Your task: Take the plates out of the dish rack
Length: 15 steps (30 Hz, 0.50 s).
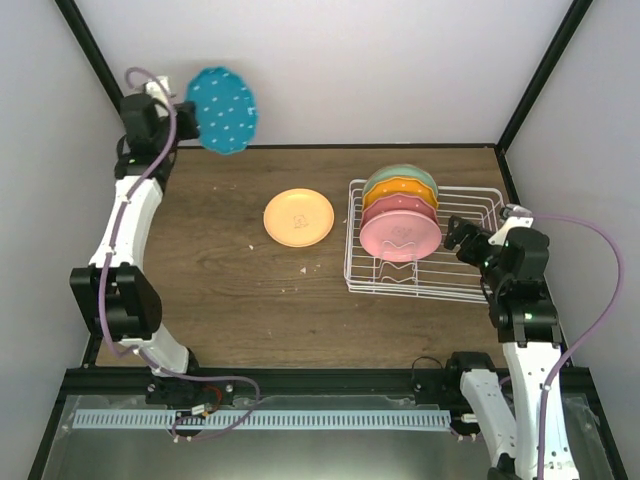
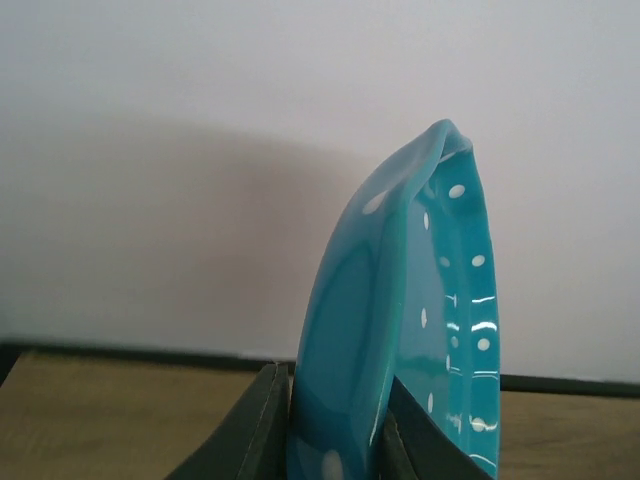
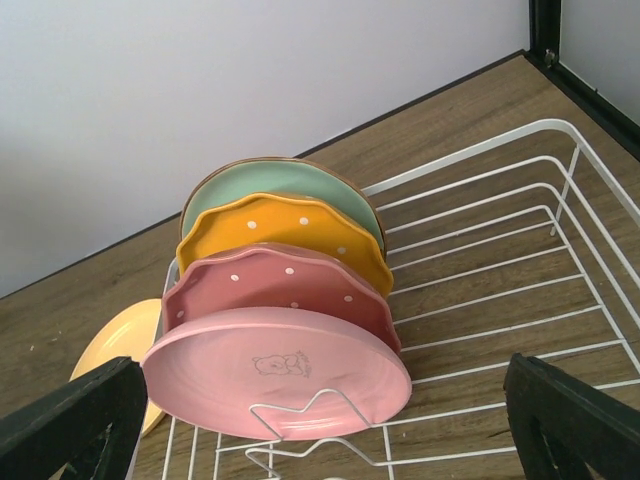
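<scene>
My left gripper [image 1: 185, 118] is raised at the far left and shut on the dotted teal plate [image 1: 224, 110], held on edge between the fingers [image 2: 262, 420] in the left wrist view [image 2: 400, 330]. The peach plate [image 1: 298, 217] lies flat on the table left of the white wire dish rack [image 1: 470, 215]. In the rack stand the pink plate [image 1: 400, 236], the dotted rose one [image 3: 280, 285], the dotted orange one [image 3: 275, 225] and the mint green one [image 3: 270, 180]. My right gripper [image 1: 460, 238] is open just right of the pink plate, above the rack.
The wooden table [image 1: 230, 300] is enclosed by white walls with black frame posts [image 1: 540, 70]. Cables run along both arms. A metal rail [image 1: 260, 420] lies at the near edge.
</scene>
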Each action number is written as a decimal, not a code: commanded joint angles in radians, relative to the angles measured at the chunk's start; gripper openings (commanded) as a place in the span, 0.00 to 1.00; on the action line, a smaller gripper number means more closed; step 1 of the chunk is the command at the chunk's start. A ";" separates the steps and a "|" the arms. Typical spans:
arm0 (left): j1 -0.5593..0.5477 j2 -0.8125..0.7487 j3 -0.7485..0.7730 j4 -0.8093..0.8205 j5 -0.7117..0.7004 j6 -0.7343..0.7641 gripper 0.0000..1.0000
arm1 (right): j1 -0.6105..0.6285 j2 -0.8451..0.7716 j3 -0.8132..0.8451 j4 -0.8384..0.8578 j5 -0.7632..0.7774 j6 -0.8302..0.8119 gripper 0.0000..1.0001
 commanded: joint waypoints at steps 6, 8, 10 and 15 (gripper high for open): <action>0.200 -0.121 -0.359 0.131 0.046 -0.407 0.04 | 0.009 0.044 0.013 0.047 -0.021 0.005 1.00; 0.229 -0.131 -0.452 0.140 0.050 -0.471 0.04 | 0.009 0.048 0.011 0.046 -0.022 0.006 1.00; 0.248 -0.133 -0.525 0.153 0.054 -0.510 0.04 | 0.009 0.054 0.015 0.046 -0.025 0.006 1.00; 0.290 -0.104 -0.619 0.193 0.077 -0.578 0.04 | 0.009 0.080 0.033 0.041 -0.033 -0.002 1.00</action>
